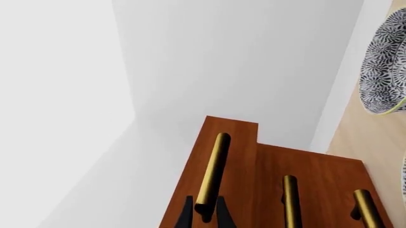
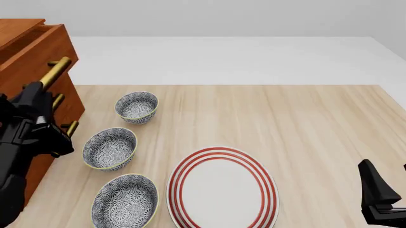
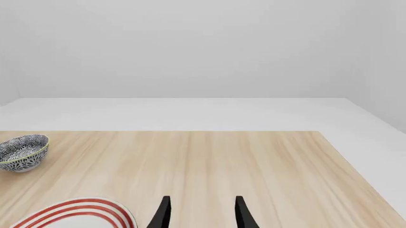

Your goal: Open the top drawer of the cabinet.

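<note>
The reddish-brown cabinet [image 2: 63, 111] stands at the table's left edge. Its top drawer [image 2: 39, 53] juts a little forward of the two lower fronts, which shows as a step in the left wrist view [image 1: 233, 137]. My left gripper [image 2: 39, 90] is shut on the lower end of that drawer's brass handle [image 2: 58, 68], with a black finger on either side of the bar [image 1: 212, 166]. The right gripper [image 2: 381, 199] hovers open at the near right of the table with nothing between its fingers [image 3: 163, 213].
Three patterned bowls [image 2: 137, 107] [image 2: 110, 148] [image 2: 125, 199] line up just right of the cabinet, close to the left arm. A red-ringed white plate [image 2: 222, 187] lies near the front middle. The lower drawers' brass handles [image 1: 290, 199] [image 1: 368, 209] sit beside the gripped one.
</note>
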### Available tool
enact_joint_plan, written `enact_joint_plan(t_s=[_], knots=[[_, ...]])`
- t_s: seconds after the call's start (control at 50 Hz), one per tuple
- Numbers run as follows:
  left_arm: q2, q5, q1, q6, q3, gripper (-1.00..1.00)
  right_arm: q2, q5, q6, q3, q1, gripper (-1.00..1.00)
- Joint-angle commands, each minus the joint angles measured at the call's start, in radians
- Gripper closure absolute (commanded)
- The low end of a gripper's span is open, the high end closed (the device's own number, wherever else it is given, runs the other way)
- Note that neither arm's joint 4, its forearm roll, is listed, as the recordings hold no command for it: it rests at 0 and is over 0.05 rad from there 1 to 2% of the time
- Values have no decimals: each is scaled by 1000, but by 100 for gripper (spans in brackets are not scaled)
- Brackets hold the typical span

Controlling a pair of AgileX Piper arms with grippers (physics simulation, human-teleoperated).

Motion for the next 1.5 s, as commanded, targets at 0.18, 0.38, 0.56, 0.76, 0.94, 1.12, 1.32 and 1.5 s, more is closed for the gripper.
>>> enact_joint_plan(t_s=[0.18, 0.38, 0.56, 0.76, 0.94, 1.12, 1.32, 1.5], knots=[[-28, -19, -2, 9, 21, 100, 0, 0, 0, 0, 0, -100], [-31, -19, -4, 8, 23, 100, 0, 0, 0, 0, 0, -100], [-34, -19, -5, 8, 26, 100, 0, 0, 0, 0, 0, -100], [-36, -19, -5, 8, 27, 100, 0, 0, 0, 0, 0, -100], [-35, -19, -7, 5, 30, 100, 0, 0, 0, 0, 0, -100], [-42, -19, -14, 7, 32, 100, 0, 0, 0, 0, 0, -100], [-42, -18, -19, 5, 37, 100, 0, 0, 0, 0, 0, -100], [-63, -18, -29, 7, 34, -100, 0, 0, 0, 0, 0, -100]])
